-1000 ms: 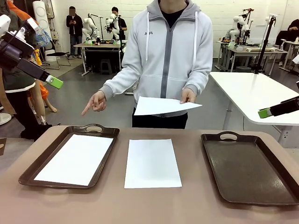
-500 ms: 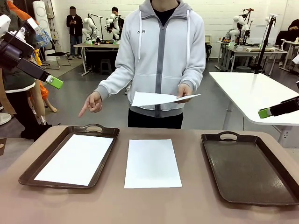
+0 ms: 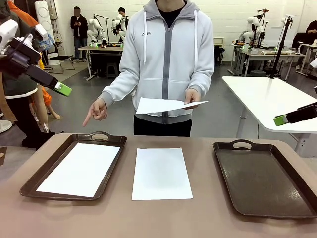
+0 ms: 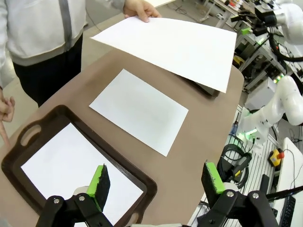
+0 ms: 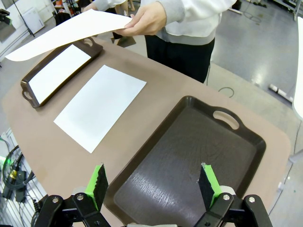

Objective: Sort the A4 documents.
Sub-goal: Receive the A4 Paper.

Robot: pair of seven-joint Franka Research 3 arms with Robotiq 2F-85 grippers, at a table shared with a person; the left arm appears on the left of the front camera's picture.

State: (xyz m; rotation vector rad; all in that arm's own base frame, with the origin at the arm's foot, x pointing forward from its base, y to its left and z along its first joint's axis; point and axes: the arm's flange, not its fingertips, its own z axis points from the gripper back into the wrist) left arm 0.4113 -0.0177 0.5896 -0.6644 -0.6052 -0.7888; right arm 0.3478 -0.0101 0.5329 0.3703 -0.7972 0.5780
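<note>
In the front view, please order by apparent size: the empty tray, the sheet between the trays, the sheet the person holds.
1. empty tray
2. sheet between the trays
3. held sheet, farther away and seen almost edge-on, so its real size is unsure.

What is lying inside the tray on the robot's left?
One white A4 sheet lies flat inside the left tray and covers most of its floor. Whether more sheets lie under that sheet cannot be seen.
</note>
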